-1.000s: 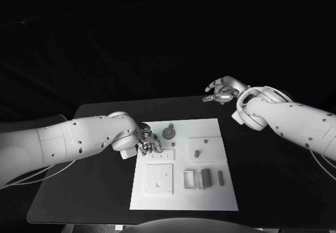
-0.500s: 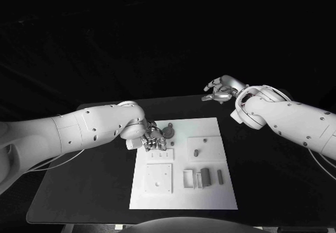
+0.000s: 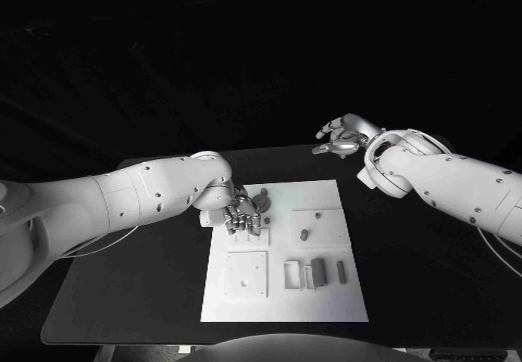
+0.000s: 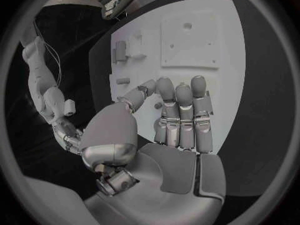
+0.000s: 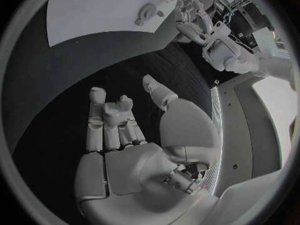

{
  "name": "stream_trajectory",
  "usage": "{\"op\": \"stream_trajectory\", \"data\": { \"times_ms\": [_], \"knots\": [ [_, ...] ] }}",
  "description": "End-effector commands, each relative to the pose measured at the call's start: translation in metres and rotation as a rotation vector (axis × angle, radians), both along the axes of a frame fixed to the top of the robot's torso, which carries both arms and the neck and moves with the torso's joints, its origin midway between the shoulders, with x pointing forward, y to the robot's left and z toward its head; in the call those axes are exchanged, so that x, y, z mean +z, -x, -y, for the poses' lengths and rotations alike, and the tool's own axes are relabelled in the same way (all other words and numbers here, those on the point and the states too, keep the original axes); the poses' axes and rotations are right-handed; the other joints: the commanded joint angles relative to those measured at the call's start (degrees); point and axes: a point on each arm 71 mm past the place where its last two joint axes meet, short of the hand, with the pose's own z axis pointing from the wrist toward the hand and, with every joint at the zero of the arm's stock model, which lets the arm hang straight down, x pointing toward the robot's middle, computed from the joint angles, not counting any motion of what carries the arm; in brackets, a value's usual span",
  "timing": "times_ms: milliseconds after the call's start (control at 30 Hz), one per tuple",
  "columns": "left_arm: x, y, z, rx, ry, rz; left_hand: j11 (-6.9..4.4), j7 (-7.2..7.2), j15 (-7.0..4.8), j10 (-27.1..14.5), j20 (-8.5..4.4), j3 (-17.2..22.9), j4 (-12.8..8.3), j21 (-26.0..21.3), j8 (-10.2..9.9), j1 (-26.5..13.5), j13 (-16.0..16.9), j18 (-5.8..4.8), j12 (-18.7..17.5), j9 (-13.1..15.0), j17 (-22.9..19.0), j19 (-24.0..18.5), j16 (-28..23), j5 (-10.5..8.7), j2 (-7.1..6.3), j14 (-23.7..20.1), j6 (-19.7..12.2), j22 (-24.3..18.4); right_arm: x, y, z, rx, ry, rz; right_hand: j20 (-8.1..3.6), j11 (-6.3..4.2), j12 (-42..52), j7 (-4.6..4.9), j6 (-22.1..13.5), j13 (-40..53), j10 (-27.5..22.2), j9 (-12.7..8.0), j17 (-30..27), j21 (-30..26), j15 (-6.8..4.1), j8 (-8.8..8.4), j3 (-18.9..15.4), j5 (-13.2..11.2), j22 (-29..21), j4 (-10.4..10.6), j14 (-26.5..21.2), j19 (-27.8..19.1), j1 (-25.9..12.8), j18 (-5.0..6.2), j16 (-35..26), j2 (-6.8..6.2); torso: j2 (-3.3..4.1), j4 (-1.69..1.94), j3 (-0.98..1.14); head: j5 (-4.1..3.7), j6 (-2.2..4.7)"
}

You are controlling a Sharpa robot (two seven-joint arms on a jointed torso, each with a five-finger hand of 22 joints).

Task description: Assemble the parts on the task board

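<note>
Since a second ago the left hand (image 3: 239, 211) has crept from the board's left edge inward and toward the far end, now over the far-left part of the task board (image 3: 285, 302). Board lies flat in the middle of the black table (image 3: 130, 286). Round part (image 3: 262, 200) sits near the far edge, touching or just beside the left hand; cannot tell which. Two small parts (image 3: 303, 232) lie on the raised plate at the far right; bars (image 3: 319, 274) lie flat at the near right, beside a square plate (image 3: 247, 276) at the near left.

Left hand: fingers (image 4: 181, 110) lie side by side, curled, thumb tip close to the index fingertip, nothing between them in the wrist view. Right hand (image 3: 344, 139) hangs above the table's far right corner, well apart from the board, fingers (image 5: 103, 120) loosely bent and apart, holding nothing.
</note>
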Motion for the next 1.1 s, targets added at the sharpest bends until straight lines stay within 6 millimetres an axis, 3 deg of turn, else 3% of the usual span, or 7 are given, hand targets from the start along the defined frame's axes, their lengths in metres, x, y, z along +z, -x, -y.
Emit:
{"op": "stream_trajectory", "data": {
  "times_ms": [33,833,900,1000,1100],
  "knots": [
    [0.0,-0.001,0.0,-0.028,-0.032,-0.004,-1.85,-0.59,-0.08,-4.05,0.02,0.24,-0.09,0.38,-0.07,3.59,-0.06,0.75,0.26,0.02,-0.08,-0.46,0.25,-0.15,3.57,-0.39,0.77,1.51,-0.001,0.0,-0.001,0.009,0.003,-0.007,-0.43,-0.08,0.36,0.9,0.07,-0.1,-0.42,-0.06,-0.1,-0.17,0.11,0.29,-0.03,0.19,1.02,0.37,-0.23,0.07,-0.49,0.78,0.4,-0.14,0.0,0.01,-0.05,0.06,-0.12],
    [-0.008,-0.006,-0.004,-0.069,-0.122,0.043,-1.93,-0.66,-0.16,-4.38,-0.06,0.18,-0.06,1.51,-0.61,3.27,-0.17,0.77,1.4,0.75,-0.87,-0.83,1.63,0.27,3.8,-0.76,1.04,1.49,-0.001,0.0,-0.002,0.01,0.003,-0.008,-0.43,-0.08,0.41,0.9,0.05,-0.16,-0.44,-0.06,-0.11,-0.17,0.12,0.31,-0.04,0.19,1.02,0.4,-0.24,0.06,-0.48,0.78,0.41,-0.15,0.01,0.02,-0.05,0.1,-0.69],
    [-0.009,-0.006,-0.004,-0.077,-0.124,0.035,-1.88,-0.6,-0.14,-4.67,-0.05,0.19,-0.06,1.8,-0.97,3.11,-0.35,0.77,1.61,0.9,-1.27,-1.14,1.97,-0.89,4.25,-1.04,0.98,1.46,-0.001,0.0,-0.002,0.009,0.004,-0.009,-0.43,-0.08,0.41,0.9,0.05,-0.16,-0.44,-0.06,-0.12,-0.17,0.12,0.31,-0.04,0.19,1.02,0.4,-0.24,0.06,-0.48,0.78,0.41,-0.15,0.01,-0.01,-0.06,0.11,-0.71],
    [-0.011,-0.004,-0.002,-0.082,-0.12,0.02,-1.75,-0.43,-0.12,-4.9,-0.04,0.32,-0.12,2.24,-1.74,3.1,-0.75,0.82,1.92,1.01,-1.85,-1.5,2.55,-4.48,5.17,-1.34,0.63,1.44,-0.001,0.0,-0.002,0.009,0.004,-0.01,-0.43,-0.08,0.42,0.9,0.05,-0.17,-0.44,-0.06,-0.12,-0.17,0.12,0.32,-0.03,0.19,1.02,0.39,-0.24,0.06,-0.45,0.78,0.41,-0.14,0.01,-0.04,-0.06,0.11,-0.73],
    [-0.013,-0.003,0.0,-0.083,-0.113,0.006,-1.72,-0.36,-0.12,-4.92,-0.03,0.38,-0.15,2.49,-2.1,3.13,-0.87,0.84,2.2,1.07,-2.06,-1.62,2.92,-5.41,5.41,-1.43,0.53,1.45,-0.001,0.0,-0.002,0.009,0.004,-0.01,-0.44,-0.08,0.42,0.9,0.05,-0.17,-0.44,-0.06,-0.12,-0.17,0.12,0.32,-0.02,0.2,1.02,0.37,-0.24,0.06,-0.42,0.78,0.41,-0.14,0.03,-0.04,-0.03,0.07,-0.81]
  ]
}}
